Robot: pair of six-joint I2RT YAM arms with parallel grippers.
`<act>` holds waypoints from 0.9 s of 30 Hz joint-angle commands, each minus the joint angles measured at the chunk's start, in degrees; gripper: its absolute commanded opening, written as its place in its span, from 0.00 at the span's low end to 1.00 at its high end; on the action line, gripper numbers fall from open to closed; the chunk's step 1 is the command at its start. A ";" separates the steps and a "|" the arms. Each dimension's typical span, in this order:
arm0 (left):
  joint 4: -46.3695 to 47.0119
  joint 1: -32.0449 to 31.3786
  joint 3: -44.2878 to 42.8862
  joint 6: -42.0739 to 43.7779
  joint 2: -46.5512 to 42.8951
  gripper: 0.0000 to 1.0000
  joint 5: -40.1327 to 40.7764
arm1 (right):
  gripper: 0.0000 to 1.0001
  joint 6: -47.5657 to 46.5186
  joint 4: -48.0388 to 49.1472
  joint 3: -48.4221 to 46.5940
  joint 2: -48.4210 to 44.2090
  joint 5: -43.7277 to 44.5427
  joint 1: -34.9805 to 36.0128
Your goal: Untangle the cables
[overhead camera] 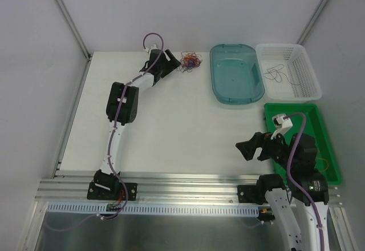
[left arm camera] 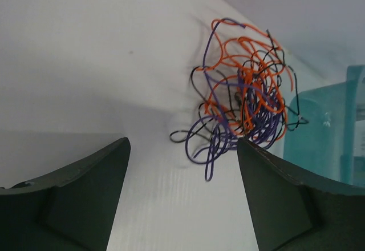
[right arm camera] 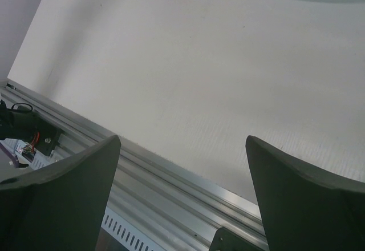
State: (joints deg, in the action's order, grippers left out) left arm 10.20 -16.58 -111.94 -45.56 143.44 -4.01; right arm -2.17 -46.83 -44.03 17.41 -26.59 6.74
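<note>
A tangled ball of thin orange, purple and black cables lies at the far edge of the white table. In the left wrist view the cables sit just beyond my fingers, a purple loop hanging toward the gap. My left gripper is open and empty, just left of the ball; in its own view it shows both jaws wide apart. My right gripper is open and empty near the table's front edge; in the right wrist view it shows only table and rail between the jaws.
A teal tub stands right of the tangle. A white basket holds a few thin dark wires. A green tray lies at the right, with a thin orange wire. An aluminium rail runs along the front.
</note>
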 commanded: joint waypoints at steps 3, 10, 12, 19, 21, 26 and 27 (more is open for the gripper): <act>9.40 -0.74 -3.98 -4.62 5.00 0.72 -2.22 | 0.97 -0.29 3.32 1.49 0.34 -2.06 0.29; 11.78 -1.70 -8.21 -8.66 9.49 0.38 -6.62 | 0.97 -0.11 3.59 1.67 0.61 -1.45 0.29; 12.04 -2.14 -7.42 -8.93 9.23 0.18 -7.32 | 0.97 -0.20 3.41 1.58 0.52 -1.36 0.29; 20.81 -2.32 16.95 -7.44 -5.40 0.00 -6.89 | 0.97 -0.11 2.80 1.14 0.43 -2.24 0.20; 21.62 -2.58 27.49 -6.83 -10.08 0.00 -7.32 | 0.97 0.07 2.88 0.96 1.04 -3.29 0.29; 21.62 -4.42 50.64 -4.89 -28.88 0.00 -8.91 | 0.97 1.02 0.87 -0.26 5.25 -4.18 0.29; 21.10 -5.12 54.68 -4.89 -31.79 0.00 -8.82 | 0.97 0.68 -1.23 -0.79 6.40 -3.13 0.29</act>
State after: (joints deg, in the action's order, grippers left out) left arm 30.48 -19.59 -66.08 -52.77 121.08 -11.55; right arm -2.00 -46.19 -42.37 20.49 -28.93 6.81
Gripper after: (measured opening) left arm 0.010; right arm 0.968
